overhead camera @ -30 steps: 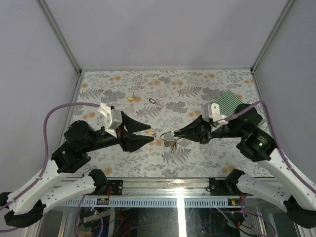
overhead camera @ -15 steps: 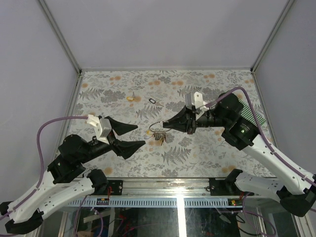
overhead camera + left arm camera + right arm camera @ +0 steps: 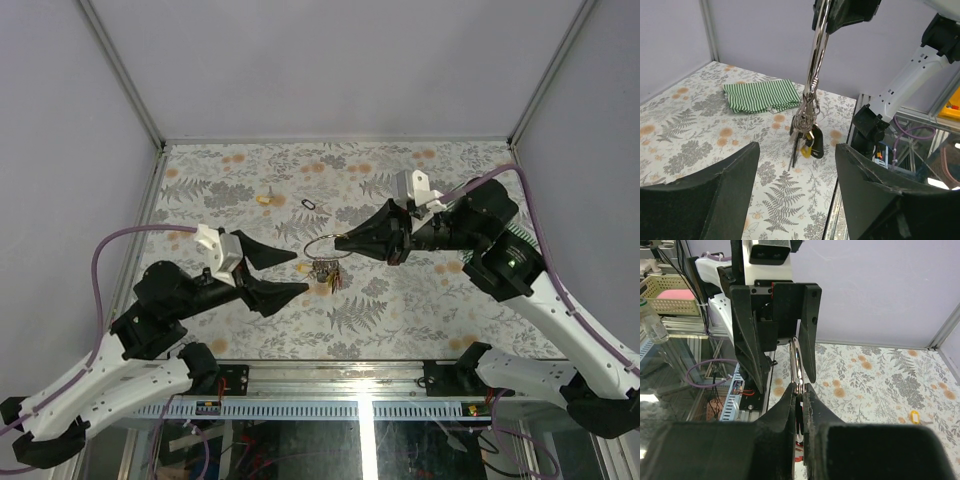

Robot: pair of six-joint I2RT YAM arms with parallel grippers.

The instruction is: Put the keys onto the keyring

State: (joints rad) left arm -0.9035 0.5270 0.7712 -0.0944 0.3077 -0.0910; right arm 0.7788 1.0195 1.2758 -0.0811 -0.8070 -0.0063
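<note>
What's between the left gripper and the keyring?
Nothing: in the left wrist view only bare patterned table shows between the open left gripper and the keyring held by the right gripper.

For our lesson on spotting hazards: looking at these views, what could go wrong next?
1. The right fingers pinch only the thin wire of the keyring; the hanging keys could twist it loose.
2. The open left fingers sit close to those keys and may knock them swinging.

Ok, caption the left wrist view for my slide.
Open left fingers frame the keyring, pinched upright by the right fingers, keys dangling below; striped cloth behind.
</note>
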